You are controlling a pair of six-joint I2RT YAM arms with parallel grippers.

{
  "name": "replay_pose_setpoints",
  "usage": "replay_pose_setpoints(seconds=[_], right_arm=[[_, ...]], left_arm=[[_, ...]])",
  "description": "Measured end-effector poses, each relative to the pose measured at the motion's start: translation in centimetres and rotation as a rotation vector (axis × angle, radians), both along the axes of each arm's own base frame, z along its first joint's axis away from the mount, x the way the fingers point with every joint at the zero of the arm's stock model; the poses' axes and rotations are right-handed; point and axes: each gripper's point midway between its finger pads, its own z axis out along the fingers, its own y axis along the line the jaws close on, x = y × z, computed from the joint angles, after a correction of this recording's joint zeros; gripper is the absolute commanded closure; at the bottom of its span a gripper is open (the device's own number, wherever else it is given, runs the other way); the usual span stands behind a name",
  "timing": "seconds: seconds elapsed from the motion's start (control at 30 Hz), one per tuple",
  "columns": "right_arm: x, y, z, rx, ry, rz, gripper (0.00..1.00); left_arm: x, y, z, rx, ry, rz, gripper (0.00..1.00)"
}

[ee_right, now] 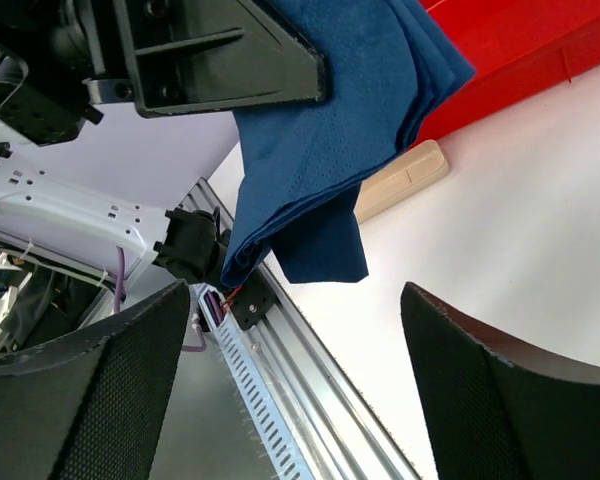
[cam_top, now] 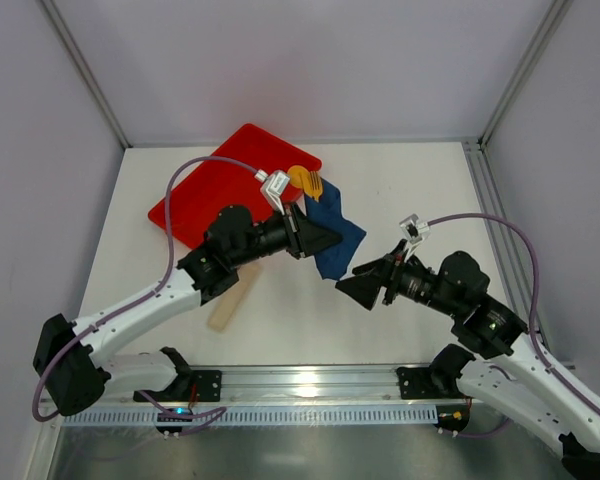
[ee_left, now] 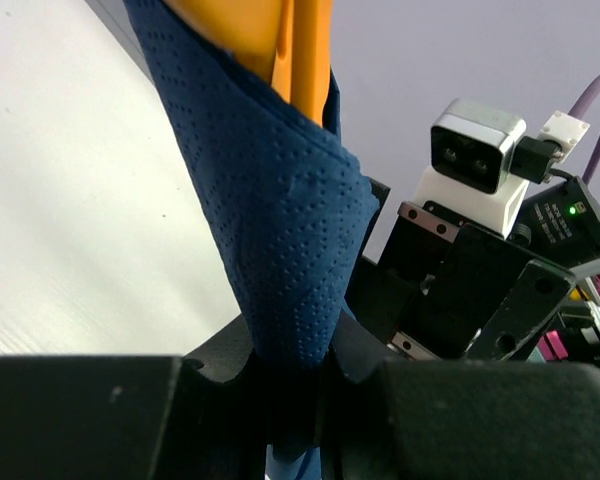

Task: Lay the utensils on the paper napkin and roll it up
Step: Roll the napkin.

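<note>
My left gripper is shut on the navy paper napkin, which hangs folded in the air above the table. The napkin wraps the orange utensils; their tips, a spoon bowl and fork tines, stick out at the top. My right gripper is open and empty, just right of and below the hanging napkin, not touching it. In the right wrist view the napkin's loose corner dangles between and above my two fingers.
The red tray lies at the back left of the table. A pale beige flat strip lies beside the left arm, also seen in the right wrist view. The metal rail runs along the near edge.
</note>
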Motion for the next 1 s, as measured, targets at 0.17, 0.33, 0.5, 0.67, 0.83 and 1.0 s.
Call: replay_pose_setpoints(seconds=[0.17,0.33,0.5,0.67,0.83,1.0], right_arm=[[-0.3,0.2,0.9,0.008,-0.020,0.023,0.07],[0.0,1.1,0.8,0.014,-0.016,0.053,0.07],[0.3,2.0,1.0,0.029,-0.014,0.079,0.10],[0.3,2.4,1.8,0.060,-0.020,0.092,0.16],[0.3,2.6,2.7,0.093,-0.044,0.101,0.30],[0.4,2.8,2.3,0.097,-0.036,0.105,0.31]], left_arm=[[-0.9,-0.2,0.2,-0.008,-0.003,-0.051,1.00],[-1.3,-0.3,0.5,-0.021,-0.009,-0.077,1.00],[-1.5,-0.6,0.6,-0.032,-0.001,-0.093,1.00],[-1.3,-0.9,-0.1,-0.024,0.012,-0.100,1.00],[-1.3,-1.1,-0.3,-0.020,0.017,-0.105,1.00],[-1.3,-1.3,-0.3,-0.029,0.016,-0.112,1.00]])
